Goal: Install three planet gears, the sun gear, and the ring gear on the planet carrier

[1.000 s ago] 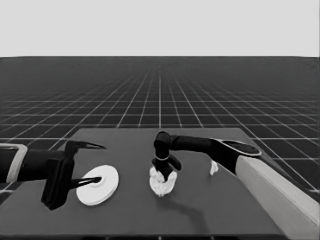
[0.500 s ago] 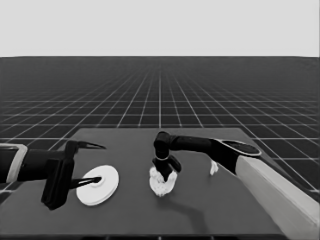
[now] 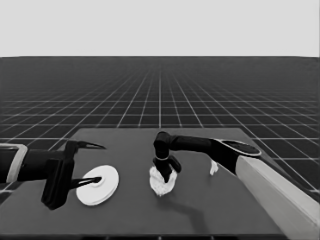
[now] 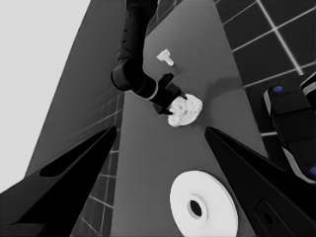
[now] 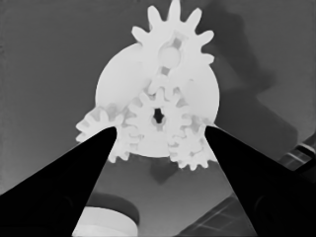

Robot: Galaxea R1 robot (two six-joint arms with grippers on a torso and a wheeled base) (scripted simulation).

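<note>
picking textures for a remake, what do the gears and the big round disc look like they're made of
Gears: probably moulded or printed plastic, since they are plain matt white with thick rounded teeth and no metallic glint. Larger round part: apparently the same matt white plastic, smooth and evenly shaded with no shine. As these are renders, the material is a guess.

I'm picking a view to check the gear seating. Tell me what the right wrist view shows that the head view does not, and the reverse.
Only the right wrist view shows the gears one by one: four toothed wheels on the smaller round part, one in the middle and three around it, with the right pincer's fingers spread either side.

Only the head view shows the left pincer waiting over the table's left end and the thin white piece.

Both show the gear cluster, the right pincer at it, and the larger round part.
</note>
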